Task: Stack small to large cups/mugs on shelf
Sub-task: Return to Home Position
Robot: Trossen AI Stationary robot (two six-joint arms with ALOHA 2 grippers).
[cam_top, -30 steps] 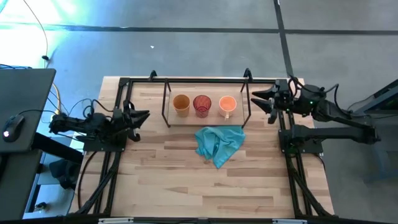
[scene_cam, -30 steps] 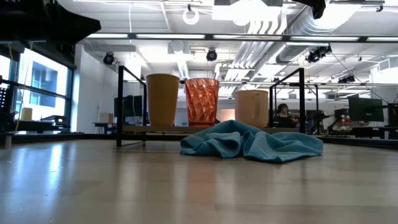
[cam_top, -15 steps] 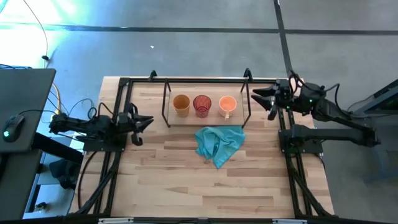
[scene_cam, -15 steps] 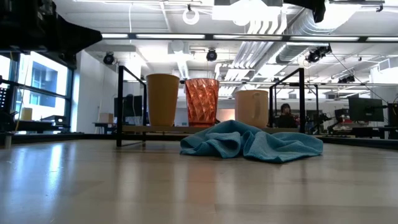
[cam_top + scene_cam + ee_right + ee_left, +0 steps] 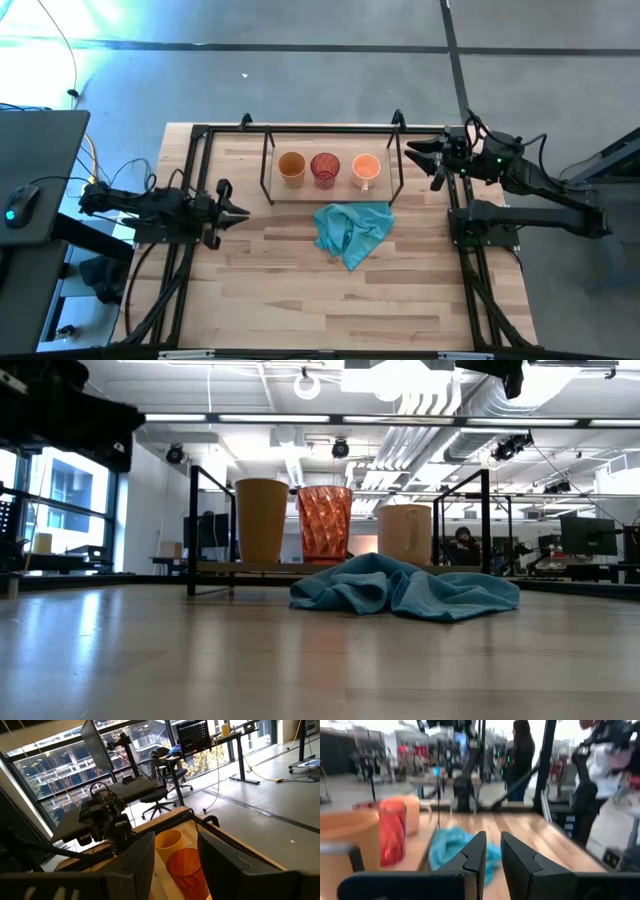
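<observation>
We see amber-brown cup point(image 5: 291, 167), red ribbed translucent cup point(image 5: 325, 169), light orange handled mug point(image 5: 366, 168) in a row on black-framed wooden shelf point(image 5: 330, 193), left tool point(image 5: 243, 212) narrow, well apart, right tool point(image 5: 422, 165) wide, beside shelf's end, wooden counter point(image 5: 330, 300) open at near edge

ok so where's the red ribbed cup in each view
High view: red cup, middle of three on the shelf.
Low view: middle cup, behind the teal cloth.
Left wrist view, between the amber-brown cup and the mug.
Right wrist view: likely the reddish cup nearer than the amber-brown cup.
Shared landmark: the amber-brown cup beside it.
</observation>
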